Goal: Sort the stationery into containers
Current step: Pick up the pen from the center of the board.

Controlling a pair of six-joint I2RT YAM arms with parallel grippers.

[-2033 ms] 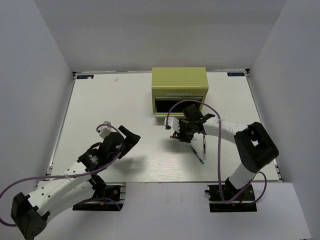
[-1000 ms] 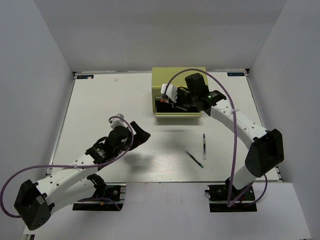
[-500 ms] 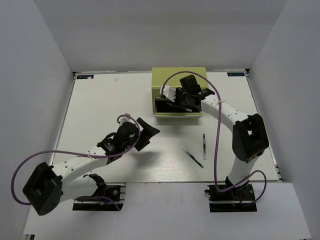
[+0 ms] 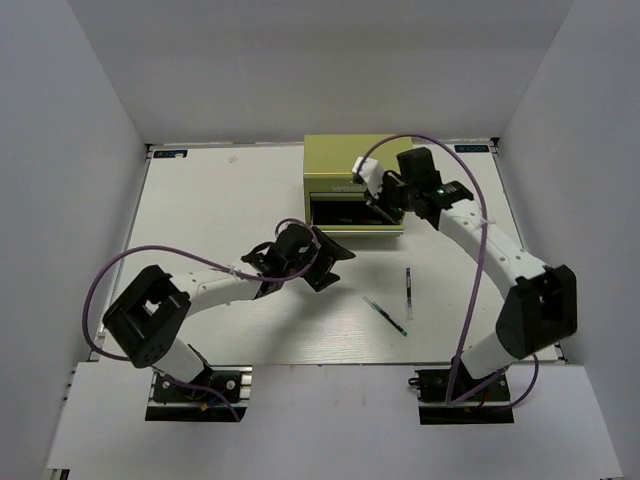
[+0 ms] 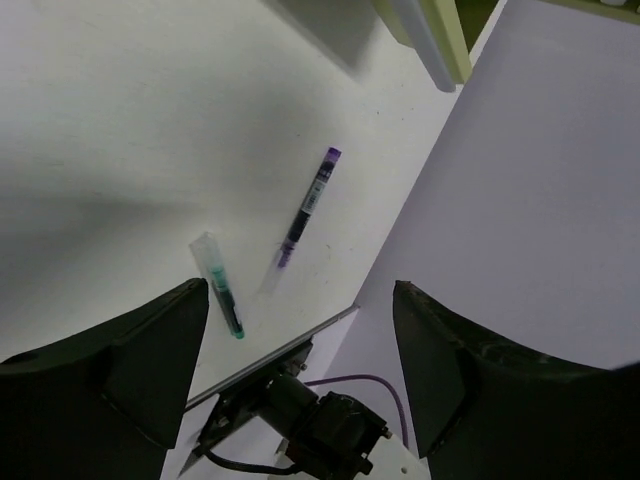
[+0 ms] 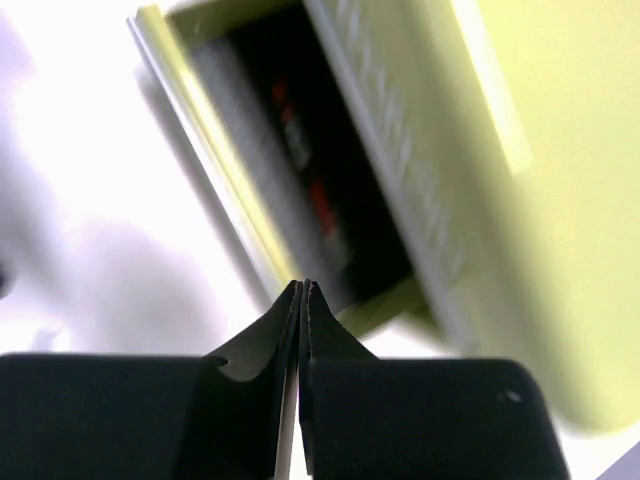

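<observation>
The yellow-green tool chest (image 4: pixel 360 160) stands at the back with one drawer (image 4: pixel 352 228) pulled out. My right gripper (image 4: pixel 381 205) hangs over the drawer's right end, shut with nothing in it (image 6: pixel 303 287). A red pen (image 6: pixel 306 172) lies in the dark drawer (image 6: pixel 215 170) below the chest front (image 6: pixel 470 170). On the table lie a green pen (image 4: pixel 386 316) and a purple and black pen with a clear cap (image 4: pixel 408 292). My left gripper (image 4: pixel 334 265) is open, left of both pens. In its wrist view the green pen (image 5: pixel 222 292) and the purple pen (image 5: pixel 305 210) lie ahead of the open gripper (image 5: pixel 300 290).
White walls close the table (image 4: pixel 220 210) at the left, back and right. The right arm's base (image 5: pixel 320 425) and its purple cable sit past the near table edge. The left arm stretches low across the middle of the table.
My right gripper has shut and risen to the right end of the drawer. The left arm has reached further right toward the pens, and its jaws have narrowed a little.
</observation>
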